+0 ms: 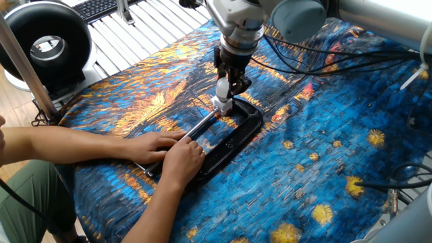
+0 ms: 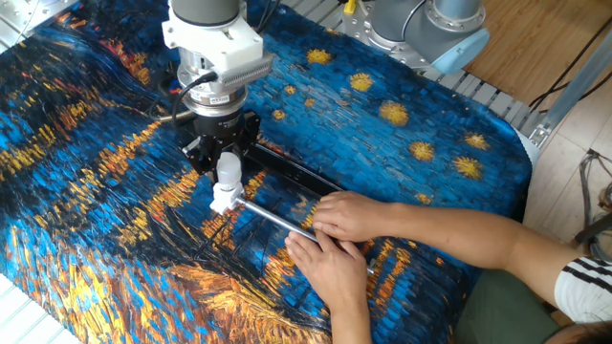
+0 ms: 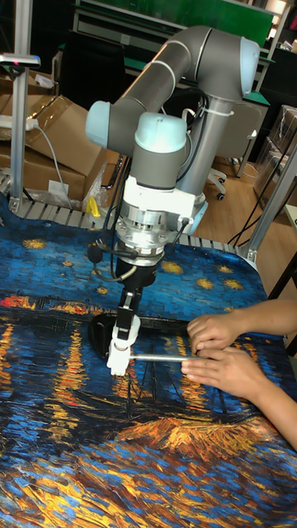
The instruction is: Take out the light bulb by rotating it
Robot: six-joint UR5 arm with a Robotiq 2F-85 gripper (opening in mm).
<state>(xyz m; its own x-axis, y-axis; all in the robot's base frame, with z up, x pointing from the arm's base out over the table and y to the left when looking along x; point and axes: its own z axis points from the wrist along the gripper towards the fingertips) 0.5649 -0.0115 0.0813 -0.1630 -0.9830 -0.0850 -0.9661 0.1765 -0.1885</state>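
**Me:** My gripper [image 2: 228, 172] has its two fingers closed around the light bulb [image 2: 228, 173], pinching the globe from either side. The bulb stands upright in its white socket [image 2: 224, 200], at the end of the black clamp [image 1: 229, 138] lying on the painted cloth [image 2: 402, 124].

**Spotter:** What worries you from here?

**Me:** Mostly grip. The globe is smooth and round; if I pinch too lightly, I expect my fingers to slide around it and nothing unscrews. Too hard, and the bulb could crack.

**Spotter:** And the base?

**Me:** Only the person's hands [image 2: 335, 239] hold it, pressing the clamp's metal rod [image 2: 277, 219] and frame down. If they ease off, the whole clamp could swivel with my wrist instead of the thread turning.

**Spotter:** Anything else?

**Me:** Lifting before the thread is free would drag socket and clamp upward. I can't tell how far the thread is out.
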